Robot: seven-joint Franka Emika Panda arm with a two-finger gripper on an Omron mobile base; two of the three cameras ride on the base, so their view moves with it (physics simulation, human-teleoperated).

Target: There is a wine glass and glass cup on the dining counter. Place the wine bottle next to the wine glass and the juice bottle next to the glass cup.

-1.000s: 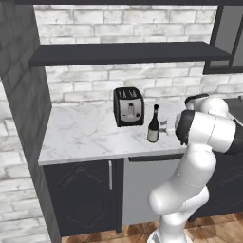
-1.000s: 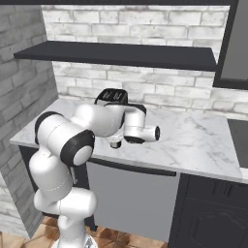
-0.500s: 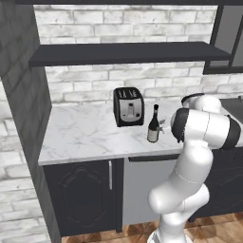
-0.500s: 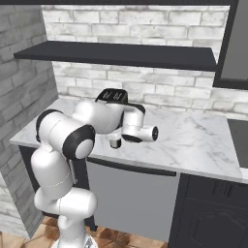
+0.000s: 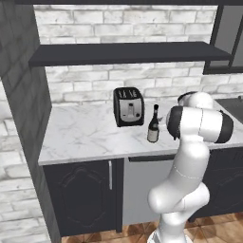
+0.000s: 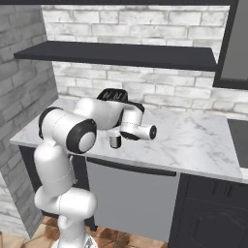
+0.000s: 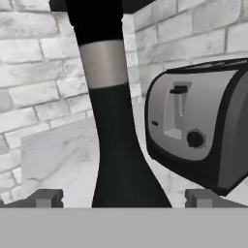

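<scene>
Arm swings closer to wine bottle (image 5: 153,125); claw (image 7: 123,197) now sits around bottle's lower neck, tips wide open on both sides, not gripping. Bottle stands upright on desk (image 5: 90,135), just beside toaster (image 5: 128,106). Squeeze looks next, then carry.
</scene>
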